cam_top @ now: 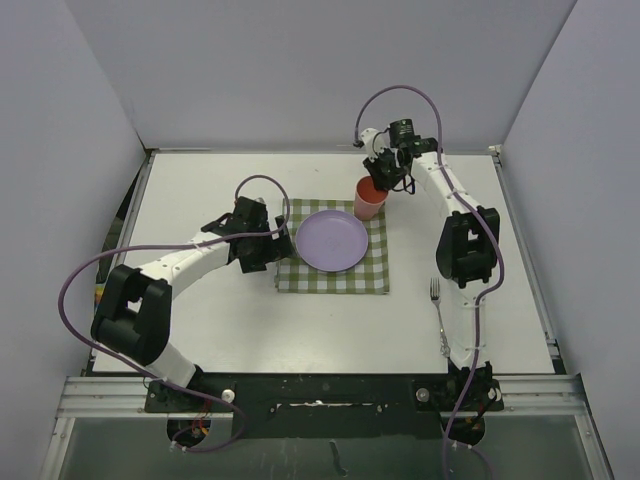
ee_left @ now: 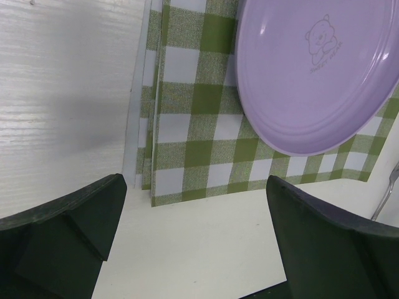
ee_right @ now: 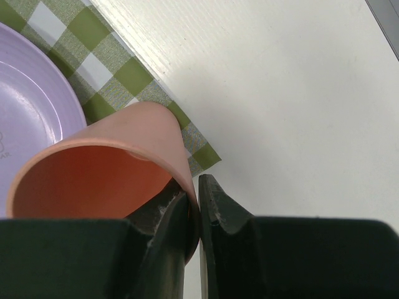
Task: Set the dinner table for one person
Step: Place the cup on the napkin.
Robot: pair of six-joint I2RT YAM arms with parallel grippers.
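A lilac plate (cam_top: 331,241) lies on a green-and-white checked cloth (cam_top: 334,278) on the white dinner table (cam_top: 200,200). My right gripper (cam_top: 385,184) is shut on the rim of a salmon-pink cup (cam_top: 369,198) at the cloth's far right corner; in the right wrist view one finger is inside the cup (ee_right: 100,168) and one outside. My left gripper (cam_top: 268,247) is open and empty at the cloth's left edge; its wrist view shows the plate (ee_left: 312,75) and cloth (ee_left: 193,124) ahead. A fork (cam_top: 438,312) lies right of the cloth.
Grey walls enclose the table on three sides. The fork lies close beside my right arm's lower link (cam_top: 466,330). Metal edging (cam_top: 525,260) runs along the table's right side.
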